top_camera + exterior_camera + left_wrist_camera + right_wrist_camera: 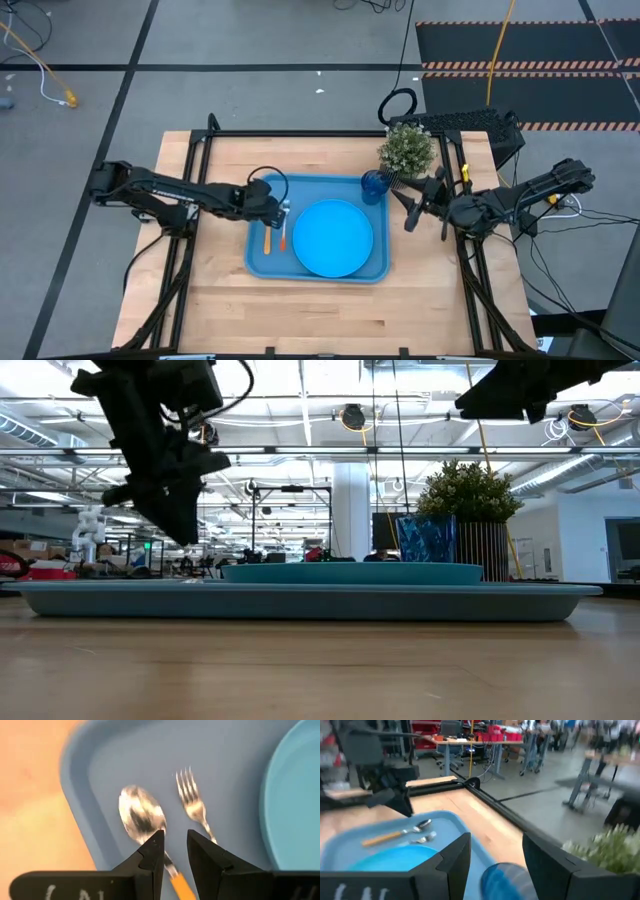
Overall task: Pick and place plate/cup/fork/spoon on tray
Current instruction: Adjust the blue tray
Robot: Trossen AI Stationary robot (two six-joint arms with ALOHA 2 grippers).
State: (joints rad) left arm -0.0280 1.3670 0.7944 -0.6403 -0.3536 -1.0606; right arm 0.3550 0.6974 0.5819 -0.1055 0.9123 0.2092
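Here we find all four pieces already resting on the tray (258, 262): the plate (333, 236) in its middle, the cup (374, 186) in the far corner nearest the potted plant (407, 149), and the spoon (142, 818) and fork (192, 805) lying side by side along the tray's left edge, handles pointing toward the front of the table.

The left gripper (175, 851) hangs just above the spoon's neck, its jaws a narrow gap apart and holding nothing (the orange handle shows between and beneath the tips, not pinched). The right gripper (492, 855) hovers beside the tray's right rim, above and to the right of the cup, jaws moderately parted and empty too.

We judge the placing done, so the step in hand is a clean retreat. We lift the left gripper straight up before swinging it away, since any sideways drift this low could nudge the spoon into the fork or over the rim. We raise the right one likewise, keeping clear of the cup and the plant's leaves.
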